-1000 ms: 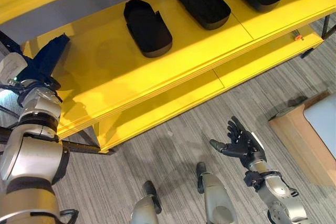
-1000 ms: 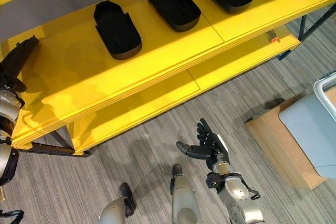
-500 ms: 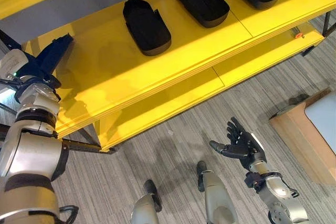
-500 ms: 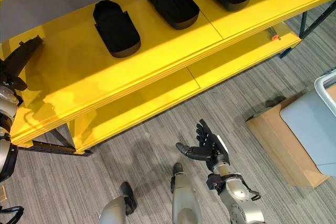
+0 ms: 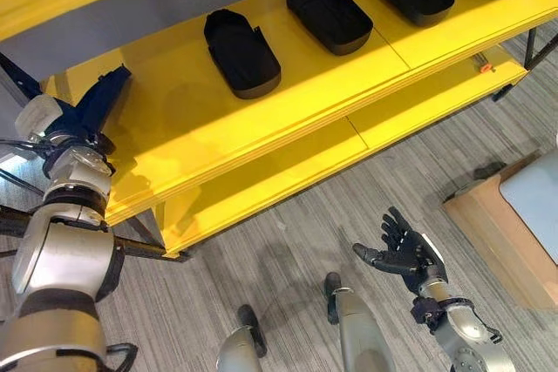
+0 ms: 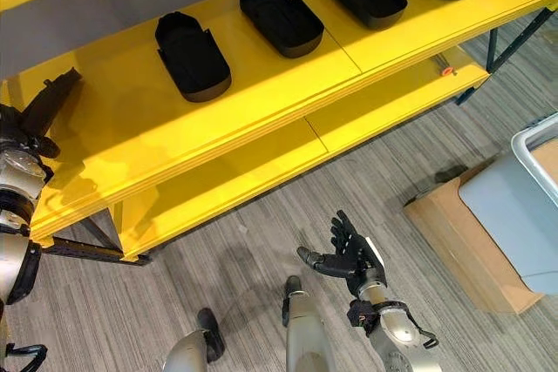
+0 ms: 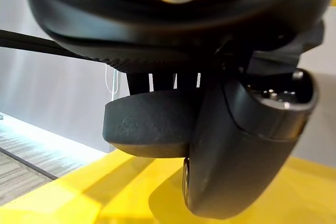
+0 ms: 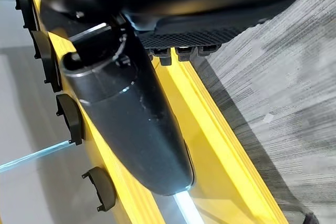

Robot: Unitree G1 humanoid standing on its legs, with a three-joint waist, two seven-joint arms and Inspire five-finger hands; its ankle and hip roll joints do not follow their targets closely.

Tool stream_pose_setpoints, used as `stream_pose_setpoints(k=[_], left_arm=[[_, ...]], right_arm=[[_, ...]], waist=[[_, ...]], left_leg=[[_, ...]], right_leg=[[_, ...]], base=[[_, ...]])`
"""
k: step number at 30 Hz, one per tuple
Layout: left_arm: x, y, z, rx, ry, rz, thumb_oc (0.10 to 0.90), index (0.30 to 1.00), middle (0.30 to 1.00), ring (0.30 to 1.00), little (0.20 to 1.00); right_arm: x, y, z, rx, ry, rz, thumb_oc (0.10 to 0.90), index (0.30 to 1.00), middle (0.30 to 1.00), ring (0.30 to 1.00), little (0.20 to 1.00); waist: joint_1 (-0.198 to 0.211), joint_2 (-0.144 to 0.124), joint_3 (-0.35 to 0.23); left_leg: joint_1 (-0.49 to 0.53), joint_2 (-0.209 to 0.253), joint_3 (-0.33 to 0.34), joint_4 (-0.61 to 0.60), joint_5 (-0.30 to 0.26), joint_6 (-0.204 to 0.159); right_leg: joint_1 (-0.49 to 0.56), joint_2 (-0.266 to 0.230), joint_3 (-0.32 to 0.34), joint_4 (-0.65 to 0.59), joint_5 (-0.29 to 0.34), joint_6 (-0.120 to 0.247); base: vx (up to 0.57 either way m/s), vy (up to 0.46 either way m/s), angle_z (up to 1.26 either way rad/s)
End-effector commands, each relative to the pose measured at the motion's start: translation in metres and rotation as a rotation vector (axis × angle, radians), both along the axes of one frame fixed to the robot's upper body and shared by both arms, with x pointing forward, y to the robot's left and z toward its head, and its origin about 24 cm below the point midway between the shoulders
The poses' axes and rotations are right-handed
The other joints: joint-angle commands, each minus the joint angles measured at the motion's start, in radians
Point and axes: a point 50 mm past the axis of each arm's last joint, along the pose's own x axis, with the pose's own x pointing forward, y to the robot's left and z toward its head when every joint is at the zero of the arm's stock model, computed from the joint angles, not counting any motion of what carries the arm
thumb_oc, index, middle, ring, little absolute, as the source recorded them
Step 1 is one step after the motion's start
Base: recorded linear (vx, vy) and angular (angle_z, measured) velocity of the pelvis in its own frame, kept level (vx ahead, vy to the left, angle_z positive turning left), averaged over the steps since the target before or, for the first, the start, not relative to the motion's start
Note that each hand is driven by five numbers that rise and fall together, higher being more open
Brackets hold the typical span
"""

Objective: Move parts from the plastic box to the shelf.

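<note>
The left hand (image 5: 74,119) still clamps a dark part (image 5: 103,98) over the shelf (image 5: 174,119); right hand (image 5: 408,252) fingers stay apart.

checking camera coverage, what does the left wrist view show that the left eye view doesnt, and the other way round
Left wrist view alone: from close up, the black part pinched between the left hand's thumb and fingers, just above the yellow shelf.

Left eye view alone: black parts already set in a row along the shelf, the nearest at, the open right hand low over the floor, and a cardboard box at the right.

Both: the left hand, its part, the shelf.
</note>
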Motion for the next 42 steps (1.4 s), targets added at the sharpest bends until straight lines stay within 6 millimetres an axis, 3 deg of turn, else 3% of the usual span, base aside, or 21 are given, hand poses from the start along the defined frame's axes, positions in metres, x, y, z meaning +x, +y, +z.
stream_pose_setpoints(k=[1, 9, 12, 16, 18, 19, 20, 22, 28, 42], left_arm=[[0.002, -0.001, 0.006, 0.06, 0.009, -0.026, 0.4, 0.3, 0.3, 0.3, 0.3], [0.02, -0.03, 0.018, 0.088, -0.041, -0.111, 0.4, 0.3, 0.3, 0.3, 0.3], [0.029, -0.044, 0.037, 0.133, -0.073, -0.151, 0.4, 0.3, 0.3, 0.3, 0.3], [0.029, -0.043, 0.042, 0.153, -0.074, -0.152, 0.4, 0.3, 0.3, 0.3, 0.3], [0.025, -0.036, 0.034, 0.141, -0.049, -0.129, 0.4, 0.3, 0.3, 0.3, 0.3], [0.02, -0.028, 0.019, 0.108, -0.014, -0.105, 0.533, 0.487, 0.487, 0.487, 0.487], [0.02, -0.028, 0.019, 0.108, -0.014, -0.105, 0.573, 0.542, 0.542, 0.542, 0.542], [0.013, -0.019, 0.003, 0.043, 0.004, -0.074, 0.9, 1.0, 1.0, 1.0, 1.0], [0.006, -0.011, -0.009, -0.09, -0.04, -0.039, 0.9, 1.0, 1.0, 1.0, 1.0], [-0.004, -0.002, -0.032, -0.152, -0.005, -0.018, 0.9, 1.0, 1.0, 1.0, 1.0]], right_arm=[[0.013, -0.002, 0.048, 0.035, -0.258, -0.014, 0.9, 1.0, 1.0, 1.0, 1.0], [0.014, -0.006, 0.049, 0.026, -0.263, -0.043, 0.9, 1.0, 1.0, 1.0, 1.0], [0.014, -0.009, 0.049, 0.024, -0.261, -0.049, 0.9, 1.0, 1.0, 1.0, 1.0], [0.014, -0.01, 0.049, 0.021, -0.259, -0.047, 0.9, 1.0, 1.0, 1.0, 1.0], [0.013, -0.009, 0.048, 0.028, -0.254, -0.038, 0.9, 1.0, 1.0, 1.0, 1.0], [0.011, -0.008, 0.046, 0.034, -0.246, -0.034, 0.9, 1.0, 1.0, 1.0, 1.0], [0.011, -0.008, 0.046, 0.034, -0.246, -0.034, 0.9, 1.0, 1.0, 1.0, 1.0], [0.01, -0.008, 0.045, 0.033, -0.239, -0.028, 0.9, 1.0, 1.0, 1.0, 1.0], [0.006, -0.009, 0.041, 0.028, -0.216, -0.023, 0.9, 1.0, 1.0, 1.0, 1.0], [0.007, -0.008, 0.04, 0.032, -0.21, -0.001, 0.9, 1.0, 1.0, 1.0, 1.0]], waist=[[-0.039, -0.015, -0.028], [-0.038, -0.018, -0.02], [-0.039, -0.021, -0.015], [-0.04, -0.024, -0.014], [-0.042, -0.027, -0.014], [-0.044, -0.03, -0.018], [-0.044, -0.03, -0.018], [-0.044, -0.032, -0.021], [-0.038, -0.027, -0.027], [-0.018, -0.027, -0.022]], left_leg=[[0.001, 0.056, -0.01, 0.027, -0.025, -0.009], [-0.028, 0.058, -0.011, 0.04, -0.03, -0.004], [-0.042, 0.059, -0.014, 0.045, -0.031, -0.003], [-0.051, 0.06, -0.014, 0.049, -0.032, -0.002], [-0.059, 0.062, -0.014, 0.054, -0.033, -0.003], [-0.062, 0.063, -0.013, 0.058, -0.034, -0.003], [-0.062, 0.063, -0.013, 0.058, -0.034, -0.003], [-0.063, 0.066, -0.01, 0.063, -0.038, -0.003], [-0.068, 0.067, -0.012, 0.072, -0.043, -0.004], [-0.07, 0.062, -0.02, 0.084, -0.048, -0.003]], right_leg=[[0.057, -0.057, 0.076, -0.042, -0.084, 0.126], [0.031, -0.052, 0.08, -0.048, -0.073, 0.127], [0.02, -0.051, 0.083, -0.049, -0.069, 0.128], [0.013, -0.05, 0.083, -0.049, -0.067, 0.128], [0.004, -0.047, 0.086, -0.047, -0.065, 0.127], [-0.001, -0.045, 0.09, -0.047, -0.064, 0.127], [-0.001, -0.045, 0.09, -0.047, -0.064, 0.127], [-0.003, -0.044, 0.092, -0.045, -0.064, 0.126], [-0.006, -0.043, 0.091, -0.038, -0.067, 0.123], [0.003, -0.044, 0.084, -0.03, -0.068, 0.12]], base=[[0.0, 0.006, -0.12], [0.0, -0.001, -0.02], [0.0, 0.0, 0.0], [0.0, 0.0, 0.0], [0.0, 0.0, 0.0], [0.0, 0.001, -0.04], [0.01, -0.001, -0.04], [0.0, 0.0, 0.0], [0.0, 0.0, 0.0], [0.0, 0.0, 0.0]])
